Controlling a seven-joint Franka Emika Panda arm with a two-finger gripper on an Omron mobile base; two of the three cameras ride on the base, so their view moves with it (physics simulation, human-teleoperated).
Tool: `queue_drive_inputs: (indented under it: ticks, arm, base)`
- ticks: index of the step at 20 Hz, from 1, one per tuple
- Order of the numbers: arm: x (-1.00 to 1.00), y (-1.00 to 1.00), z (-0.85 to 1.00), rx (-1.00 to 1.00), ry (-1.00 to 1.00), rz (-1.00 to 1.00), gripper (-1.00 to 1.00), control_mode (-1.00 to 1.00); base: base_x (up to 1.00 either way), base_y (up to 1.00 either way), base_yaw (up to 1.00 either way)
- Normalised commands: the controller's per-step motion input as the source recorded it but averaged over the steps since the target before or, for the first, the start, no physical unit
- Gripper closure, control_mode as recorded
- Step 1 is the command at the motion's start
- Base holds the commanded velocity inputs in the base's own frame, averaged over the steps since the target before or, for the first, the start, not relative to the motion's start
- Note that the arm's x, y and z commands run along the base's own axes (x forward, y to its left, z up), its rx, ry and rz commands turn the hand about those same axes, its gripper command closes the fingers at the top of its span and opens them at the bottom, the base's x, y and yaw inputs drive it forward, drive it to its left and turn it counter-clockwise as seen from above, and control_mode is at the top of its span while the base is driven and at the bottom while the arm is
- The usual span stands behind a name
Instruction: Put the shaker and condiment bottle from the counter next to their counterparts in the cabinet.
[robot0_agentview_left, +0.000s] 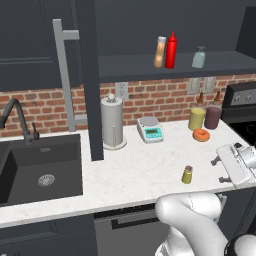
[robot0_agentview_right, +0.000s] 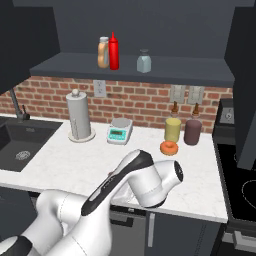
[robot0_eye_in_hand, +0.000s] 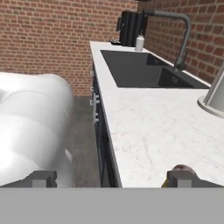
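At the far left of the left base view, a black sink (robot0_agentview_left: 42, 172) with a dark tap (robot0_agentview_left: 17, 117) is set into the white marble worktop (robot0_agentview_left: 140, 175). Next comes the open door (robot0_agentview_left: 92, 80) of the cabinet (robot0_agentview_left: 165, 30), edge-on with its long grey bar handle, then a paper towel roll (robot0_agentview_left: 112, 122) and a small kitchen scale (robot0_agentview_left: 150, 129) along the brick wall. On the cabinet shelf above, the condiment bottle (robot0_agentview_left: 160, 52) stands upright, touching or just beside the red squeeze bottle (robot0_agentview_left: 171, 50), with the pale blue-grey shaker (robot0_agentview_left: 199, 57) a little apart to the right. Lower down, the yellow-green shaker (robot0_agentview_left: 187, 175) stands upright on the worktop near its front edge. Behind it sit a donut (robot0_agentview_left: 201, 135), a yellow canister (robot0_agentview_left: 196, 119) and a dark canister (robot0_agentview_left: 213, 117). At the right, the gripper (robot0_agentview_left: 219, 170) hangs level with the worktop, just beside the shaker, jaws spread wide and holding nothing; in the hand view the shaker's cap peeks behind one fingertip (robot0_eye_in_hand: 181, 178).
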Motion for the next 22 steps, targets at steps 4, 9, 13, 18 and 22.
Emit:
queue_drive_inputs:
  ticks: [4,9,13,18,22]
  arm:
    - [0.32,0.00,0.00,0.00,0.00,0.00,-1.00,-1.00]
    - [0.20,0.00,-0.04,0.00,0.00,0.00,-1.00,-1.00]
    - [-0.02,0.00,0.00,0.00,0.00,0.00,-1.00,-1.00]
    - [0.00,0.29,-0.48,0.00,-0.03,0.00,-1.00,-1.00]
    - [0.08,0.27,-0.46,0.00,0.00,0.00,-1.00,-1.00]
  base:
    - [0.00,0.00,0.00]
    - [0.00,0.00,0.00]
    - [0.00,0.00,0.00]
    - [0.00,0.00,0.00]
    - [0.00,0.00,0.00]
